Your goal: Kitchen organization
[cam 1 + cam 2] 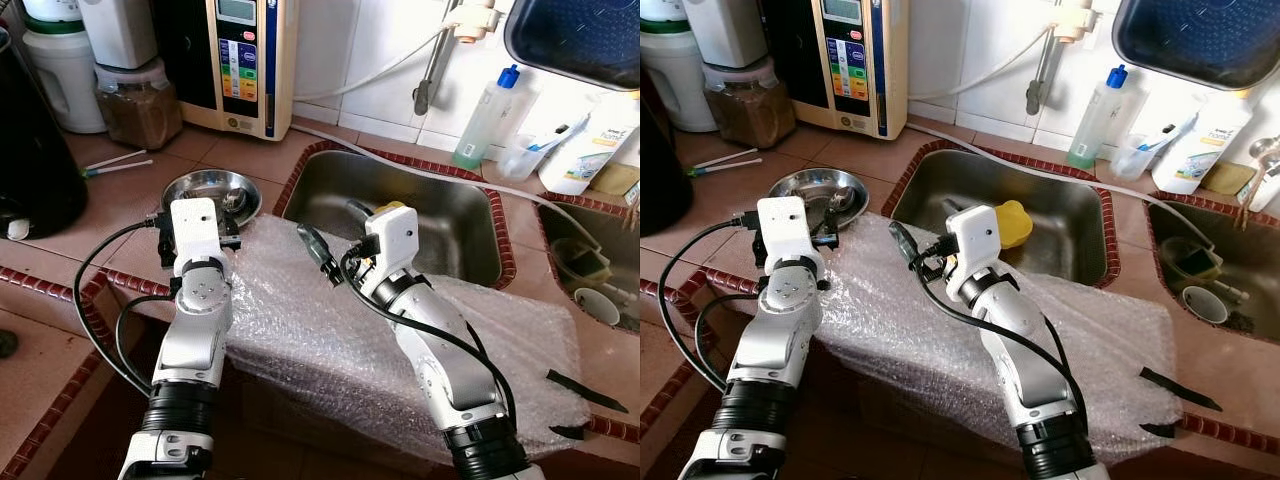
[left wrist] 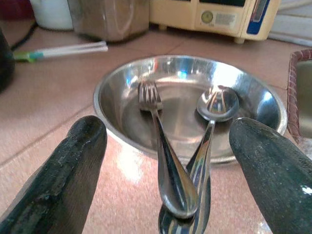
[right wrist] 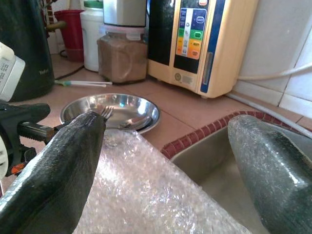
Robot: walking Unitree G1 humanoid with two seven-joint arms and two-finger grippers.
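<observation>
At nine o'clock from the sink I have the left gripper parked low at the near side of the steel bowl, fingers spread, nothing clamped. The fork and spoon lean out of the bowl, handles crossed between my fingers. I judge this the pick step for the cutlery: next I need to ease forward and pinch one handle cleanly, not both. At three o'clock from that, my right gripper hovers released over the bubble wrap, by the sink's rim, idle.
</observation>
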